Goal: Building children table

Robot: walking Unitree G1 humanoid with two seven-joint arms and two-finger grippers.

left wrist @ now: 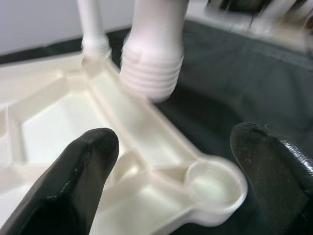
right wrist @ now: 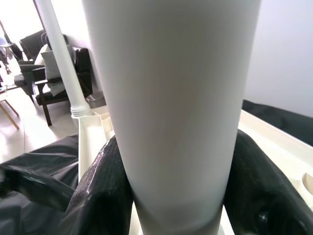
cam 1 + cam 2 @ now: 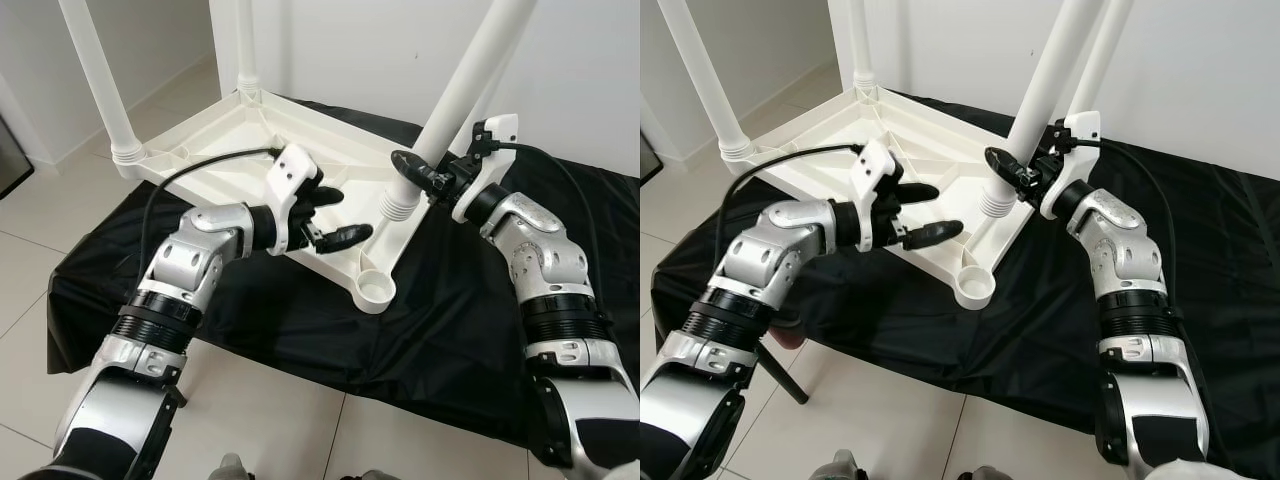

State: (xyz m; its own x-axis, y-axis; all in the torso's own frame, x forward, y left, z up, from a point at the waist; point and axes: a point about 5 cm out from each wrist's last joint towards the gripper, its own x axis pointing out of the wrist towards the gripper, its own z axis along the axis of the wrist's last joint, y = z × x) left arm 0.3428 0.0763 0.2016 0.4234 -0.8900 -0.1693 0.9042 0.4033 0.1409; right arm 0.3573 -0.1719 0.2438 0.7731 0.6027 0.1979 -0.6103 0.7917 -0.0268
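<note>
A white plastic tabletop point(image 3: 250, 140) lies upside down on a black cloth. Legs stand in its far left point(image 3: 100, 80) and back point(image 3: 246, 50) corners. My right gripper point(image 3: 412, 172) is shut on a loose white leg point(image 3: 455, 95), whose threaded end point(image 1: 151, 73) hangs just above the tabletop's rim, short of the empty corner socket point(image 3: 376, 286). My left gripper point(image 3: 332, 215) hovers open over the tabletop's near edge, close to that socket point(image 1: 211, 182), with nothing between its fingers point(image 1: 73, 181).
The black cloth point(image 3: 450, 330) covers a low platform on a white tiled floor point(image 3: 40, 200). White walls stand behind. In the right wrist view a dark armchair point(image 2: 54, 73) stands farther off in the room.
</note>
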